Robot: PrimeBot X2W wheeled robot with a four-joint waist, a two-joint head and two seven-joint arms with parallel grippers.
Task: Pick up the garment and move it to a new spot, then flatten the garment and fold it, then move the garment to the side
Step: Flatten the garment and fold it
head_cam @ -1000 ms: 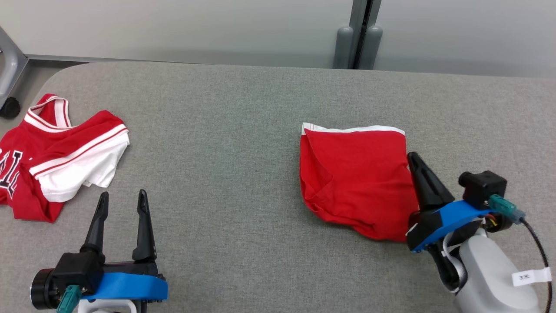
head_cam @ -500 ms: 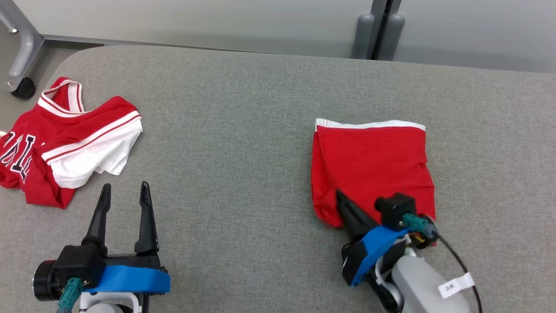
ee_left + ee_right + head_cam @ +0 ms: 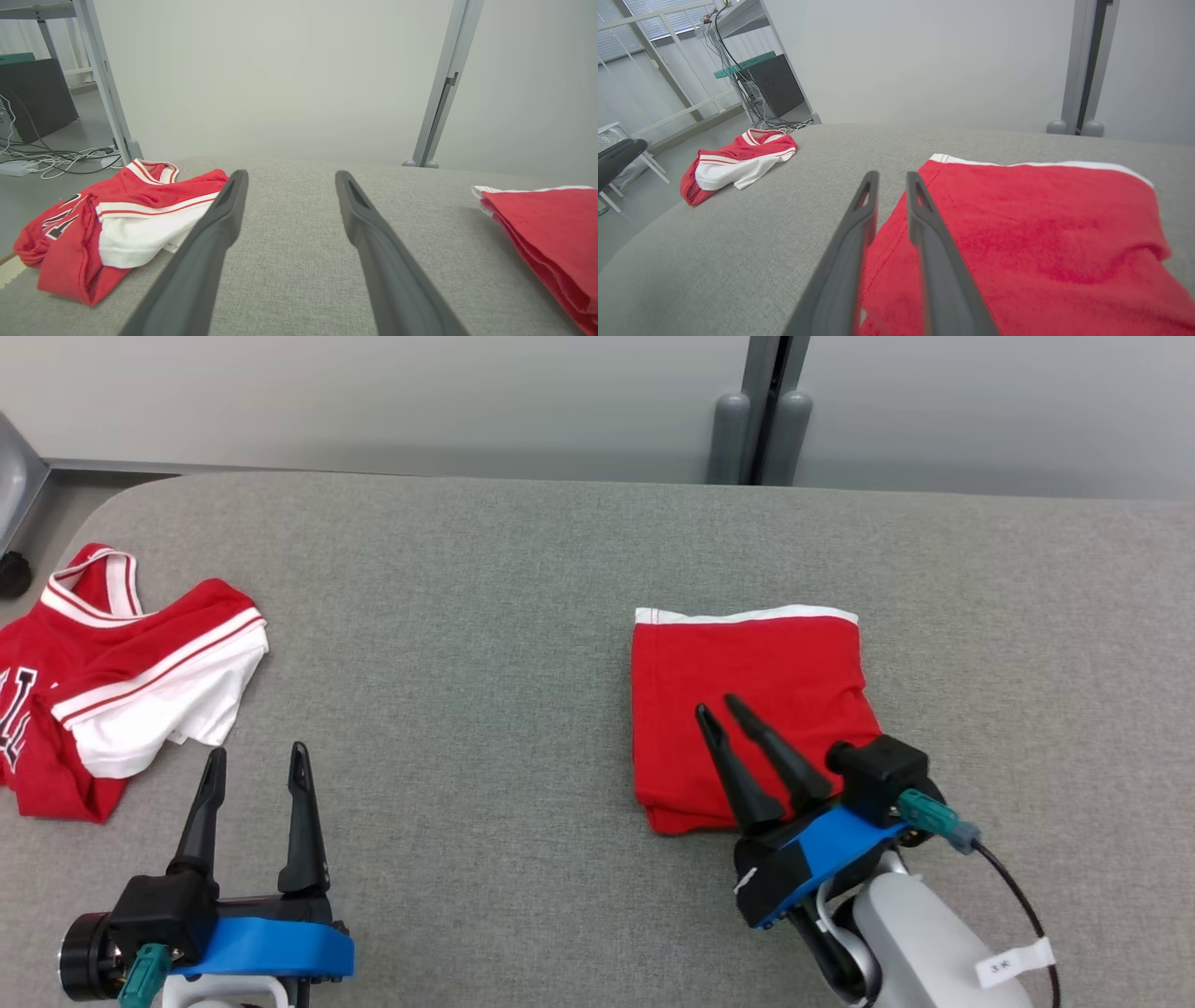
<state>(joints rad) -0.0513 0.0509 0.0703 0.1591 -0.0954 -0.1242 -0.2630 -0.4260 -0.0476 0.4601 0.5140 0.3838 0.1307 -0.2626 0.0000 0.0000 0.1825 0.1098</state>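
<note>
Garment [image 3: 747,663], grey perhaps felt table [image 3: 467,616], wall [image 3: 373,392]

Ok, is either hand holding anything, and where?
Nothing is held. Right hand is over the folded red garment, fingers slightly apart, no cloth between; left hand open and empty.

Tabletop [image 3: 485,569]: grey woven covering, rounded corner at upper left of the head view. Wall [image 3: 373,392] behind: plain pale grey, evenly lit. Grey upright post [image 3: 761,383], upper centre, with two rounded feet [image 3: 734,434] at its base. Floor [image 3: 28,196] grey, with loose cables [image 3: 60,163] and a dark cabinet [image 3: 32,98] at left of the left wrist view. Possibly a blinded window [image 3: 626,37], upper left of the right wrist view.
</note>
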